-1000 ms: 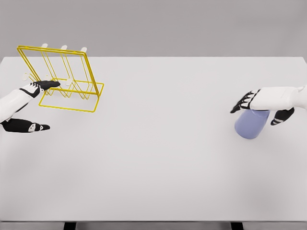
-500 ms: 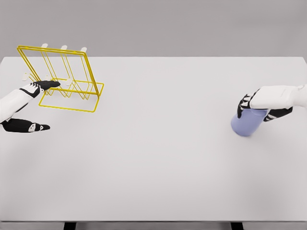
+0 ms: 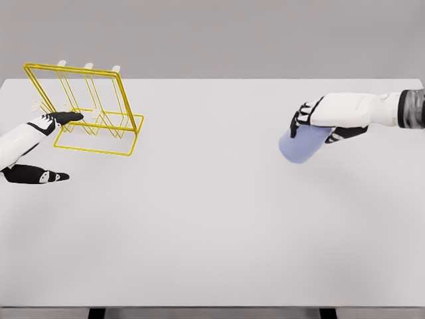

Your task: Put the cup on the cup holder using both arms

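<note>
Wide white bench point(image 3: 212, 239) fills most of view, matte, smooth surface. Far edge straight against plain grey wall point(image 3: 212, 33), flat, featureless. Near edge runs along bottom of frame; two dark legs point(image 3: 97, 312) poke out beneath, one left, one right. Light soft, even, diffuse; shadows on benchtop faint.

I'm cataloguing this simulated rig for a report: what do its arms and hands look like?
Both arms have smooth white shells. The right hand has a white back, black fingers with white knuckle marks and a grey wrist band. The left hand looks alike. No cables visible.
</note>
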